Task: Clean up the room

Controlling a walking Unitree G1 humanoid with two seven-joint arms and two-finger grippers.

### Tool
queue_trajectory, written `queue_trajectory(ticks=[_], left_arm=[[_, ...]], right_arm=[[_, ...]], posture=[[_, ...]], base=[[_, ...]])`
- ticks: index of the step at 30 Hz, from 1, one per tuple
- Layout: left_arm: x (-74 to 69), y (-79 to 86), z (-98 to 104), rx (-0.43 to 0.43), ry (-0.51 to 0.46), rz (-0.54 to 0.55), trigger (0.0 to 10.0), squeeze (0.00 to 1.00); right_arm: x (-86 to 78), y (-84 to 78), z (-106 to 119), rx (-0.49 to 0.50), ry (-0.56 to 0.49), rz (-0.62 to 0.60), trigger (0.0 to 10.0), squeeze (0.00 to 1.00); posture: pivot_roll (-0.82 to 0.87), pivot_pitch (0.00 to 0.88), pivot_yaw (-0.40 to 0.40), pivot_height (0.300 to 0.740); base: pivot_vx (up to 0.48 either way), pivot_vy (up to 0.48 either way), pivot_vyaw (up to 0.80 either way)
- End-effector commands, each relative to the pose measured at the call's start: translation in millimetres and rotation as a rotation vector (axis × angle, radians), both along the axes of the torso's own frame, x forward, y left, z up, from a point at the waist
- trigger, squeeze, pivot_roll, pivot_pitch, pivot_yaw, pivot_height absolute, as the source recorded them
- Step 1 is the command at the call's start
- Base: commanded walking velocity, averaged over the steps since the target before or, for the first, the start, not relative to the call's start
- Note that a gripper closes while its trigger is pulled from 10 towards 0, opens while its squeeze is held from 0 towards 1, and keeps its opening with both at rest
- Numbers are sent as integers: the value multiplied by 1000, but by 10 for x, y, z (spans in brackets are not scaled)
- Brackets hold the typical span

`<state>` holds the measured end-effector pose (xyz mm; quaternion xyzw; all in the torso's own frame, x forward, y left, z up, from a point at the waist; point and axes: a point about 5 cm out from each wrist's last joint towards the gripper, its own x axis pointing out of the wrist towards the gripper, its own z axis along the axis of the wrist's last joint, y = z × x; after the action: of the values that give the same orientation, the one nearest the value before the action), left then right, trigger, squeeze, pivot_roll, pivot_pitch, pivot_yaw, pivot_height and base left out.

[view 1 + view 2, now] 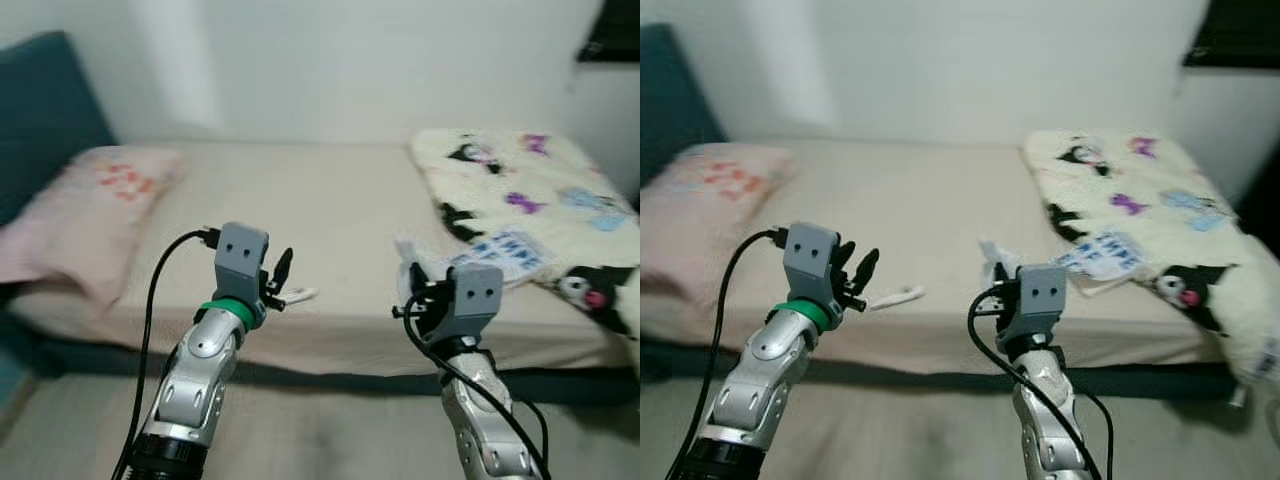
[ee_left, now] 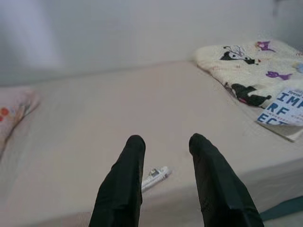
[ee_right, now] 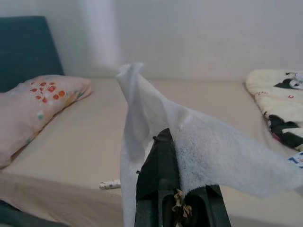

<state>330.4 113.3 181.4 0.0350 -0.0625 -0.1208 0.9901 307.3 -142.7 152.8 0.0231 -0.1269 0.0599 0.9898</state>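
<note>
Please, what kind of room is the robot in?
Most likely a bedroom: a bed against the wall, a pink pillow at one end and a cartoon-print blanket at the other.

Beige bed (image 1: pixel 300 200), pink floral pillow (image 1: pixel 90 210), cream cartoon-print blanket (image 1: pixel 530 180), white tissue (image 3: pixel 189 142)

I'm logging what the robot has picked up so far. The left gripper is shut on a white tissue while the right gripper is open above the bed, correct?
Not quite: the sides are swapped. In the right wrist view, the right gripper is shut on the white tissue. The left wrist view shows the left gripper open above the bed, with a small white object lying on the bed between its fingers.
</note>
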Motion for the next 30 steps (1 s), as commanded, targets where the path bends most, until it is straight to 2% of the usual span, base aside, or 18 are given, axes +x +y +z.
queue_trajectory(ticks=[1,21,30], left_arm=[[-4,-17,-23,3,11,-10,10000,0],[-10,-28,-75,2,62,-18,10000,0],[-19,-21,-110,11,91,-20,10000,0]], right_arm=[[-11,10,-44,-3,16,4,10000,0],[-11,90,-14,-49,-4,82,10000,0],[-47,205,37,-77,-29,197,10000,0]], posture=[[-142,0,78,714],[-142,0,81,714],[-144,1,84,714]], base=[[0,0,756],[0,0,728],[0,0,688]])
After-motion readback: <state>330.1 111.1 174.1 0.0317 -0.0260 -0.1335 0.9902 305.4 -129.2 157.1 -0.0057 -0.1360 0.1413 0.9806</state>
